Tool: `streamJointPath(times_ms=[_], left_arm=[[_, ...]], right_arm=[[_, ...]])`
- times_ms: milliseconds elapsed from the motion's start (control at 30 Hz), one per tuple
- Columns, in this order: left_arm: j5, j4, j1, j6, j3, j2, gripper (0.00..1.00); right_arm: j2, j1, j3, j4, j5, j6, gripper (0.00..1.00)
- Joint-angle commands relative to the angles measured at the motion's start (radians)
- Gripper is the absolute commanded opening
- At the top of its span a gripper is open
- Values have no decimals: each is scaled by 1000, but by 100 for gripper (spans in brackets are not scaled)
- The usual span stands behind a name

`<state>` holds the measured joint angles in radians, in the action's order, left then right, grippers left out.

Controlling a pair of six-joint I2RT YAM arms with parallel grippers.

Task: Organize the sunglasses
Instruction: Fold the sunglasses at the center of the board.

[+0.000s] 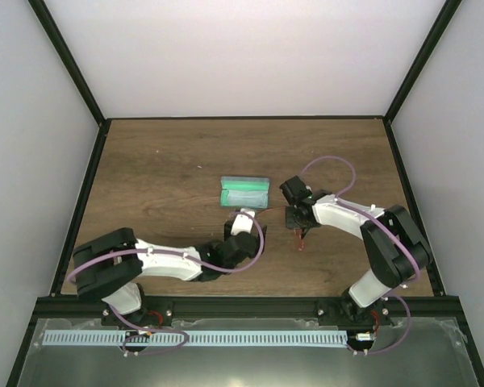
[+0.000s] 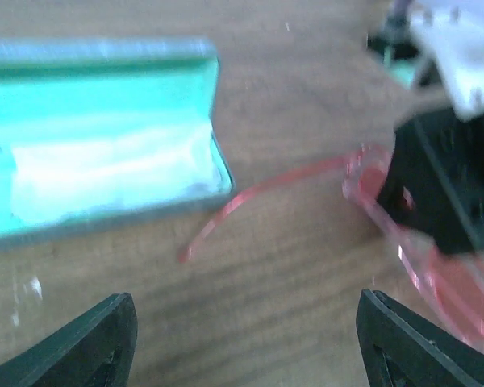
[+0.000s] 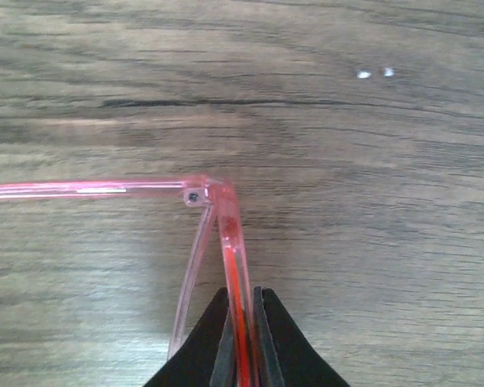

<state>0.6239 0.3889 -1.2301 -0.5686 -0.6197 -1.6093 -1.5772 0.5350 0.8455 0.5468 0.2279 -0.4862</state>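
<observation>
Pinching sunglasses (image 3: 225,234) in right claw (image 3: 240,326); left claw (image 2: 246,339) spread nearby.

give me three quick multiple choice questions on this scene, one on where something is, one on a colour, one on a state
1. In the top view, where does the case lie relative to the sunglasses?
A) to their left
B) to their right
C) on top of them

2. What colour is the inside of the case?
A) black
B) green
C) yellow

3. What state is the right end effector in?
A) open and empty
B) shut on the case
C) shut on the sunglasses

Answers:
1 A: in the top view, the case sits left of the red frame.
2 B: the case stands open and shows a green inside.
3 C: the right wrist view shows its fingers pinched on the red front of the frame.
</observation>
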Motion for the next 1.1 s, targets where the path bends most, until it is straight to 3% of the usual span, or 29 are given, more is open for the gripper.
streamJointPath(times_ms=[0,200,433,867,1067], left_arm=[[41,-99,72,103,-92,21,76],[-47,-82,157,127,-70,84,77],[-150,-60,242,136,-20,97,77],[-172,27,271,128,35,-35,76],[-255,79,268,84,54,-67,74]], right_arm=[[5,46,0,0,-11,29,4],[-49,117,26,28,20,43,3],[24,153,7,-28,-77,94,3],[93,170,-7,-56,-153,130,3],[110,171,-8,-66,-166,129,3]])
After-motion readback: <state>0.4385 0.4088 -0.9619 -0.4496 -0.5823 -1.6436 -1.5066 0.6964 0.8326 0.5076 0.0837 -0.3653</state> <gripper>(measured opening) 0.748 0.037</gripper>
